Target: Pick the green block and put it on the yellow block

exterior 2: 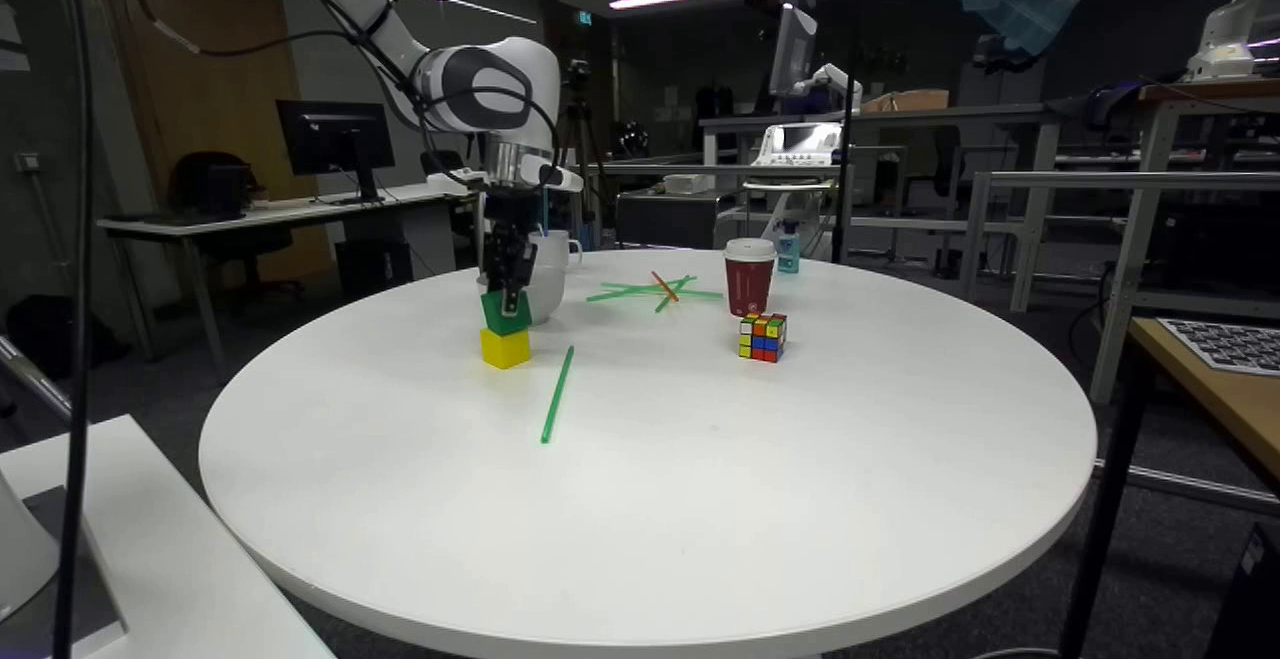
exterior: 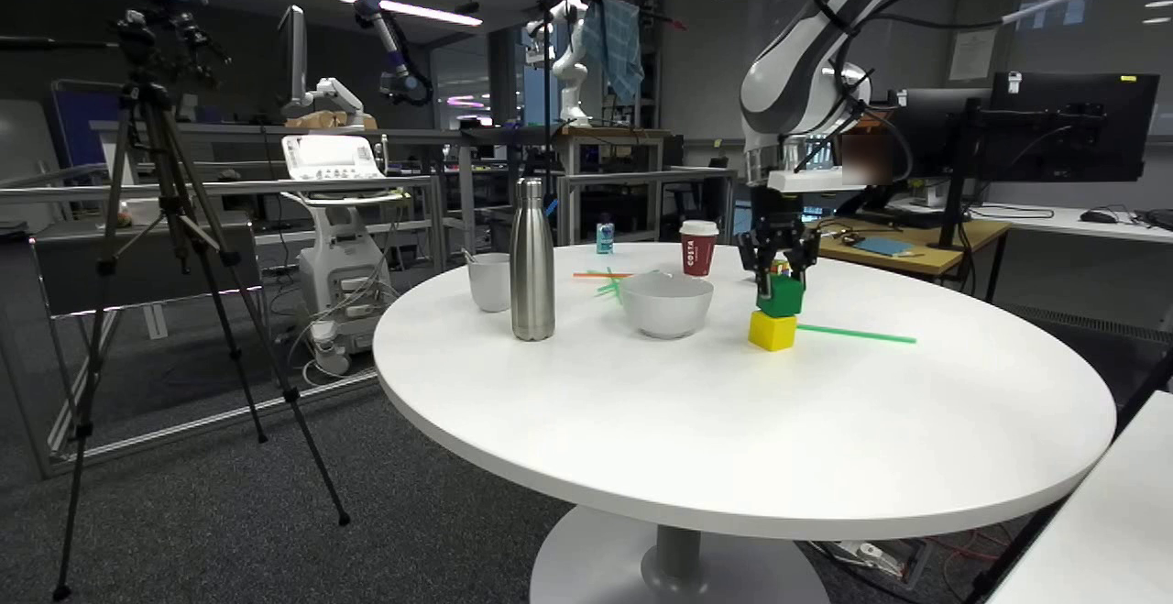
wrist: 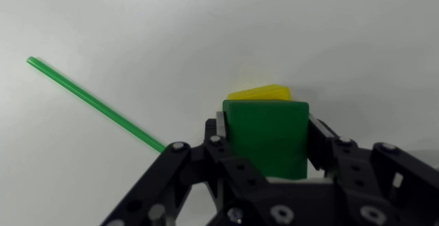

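The green block [exterior: 782,298] is between the fingers of my gripper [exterior: 779,278], directly above the yellow block [exterior: 772,332]. In an exterior view the green block [exterior 2: 506,313] is slightly tilted, and its lower edge meets the top of the yellow block [exterior 2: 505,348]; I cannot tell whether it bears fully on it. In the wrist view both fingers of the gripper [wrist: 266,121] flank the green block [wrist: 269,137] and appear shut on its sides. The yellow block [wrist: 264,93] is mostly hidden under it, only one edge showing. The yellow block stands on the white table.
A green stick [exterior: 857,334] lies beside the yellow block. A white bowl [exterior: 666,304] stands close by. A steel bottle [exterior: 532,260], a mug [exterior: 490,283], a red cup [exterior: 698,248], several thin sticks [exterior 2: 640,290] and a puzzle cube [exterior 2: 763,338] are also on the table [exterior 2: 650,499].
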`<state>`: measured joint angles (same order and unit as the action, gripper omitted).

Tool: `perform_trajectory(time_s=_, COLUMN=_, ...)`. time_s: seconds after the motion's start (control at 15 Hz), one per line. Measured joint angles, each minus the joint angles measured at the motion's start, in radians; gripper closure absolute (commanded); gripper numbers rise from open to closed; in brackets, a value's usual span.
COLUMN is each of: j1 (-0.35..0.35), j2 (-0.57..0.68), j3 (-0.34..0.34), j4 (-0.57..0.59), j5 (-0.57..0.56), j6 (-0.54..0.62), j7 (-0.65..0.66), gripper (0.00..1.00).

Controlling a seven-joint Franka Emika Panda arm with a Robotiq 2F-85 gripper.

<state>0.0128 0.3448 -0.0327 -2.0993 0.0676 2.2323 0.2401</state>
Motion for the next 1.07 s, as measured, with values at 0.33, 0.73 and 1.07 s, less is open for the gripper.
perform_trajectory(time_s=0.33, j1=0.000, j2=-0.001, j3=0.000, j4=-0.004, j5=0.000, j6=0.000, j7=0.001, gripper=0.00)
perform_trajectory(time_s=0.73, j1=0.000, j2=-0.001, j3=0.000, j4=-0.005, j5=-0.001, j6=0.000, j7=0.002, gripper=0.00)
perform_trajectory(time_s=1.07, j1=0.000, j2=-0.018, j3=-0.002, j4=-0.008, j5=-0.001, j6=0.004, j7=0.002, gripper=0.00)
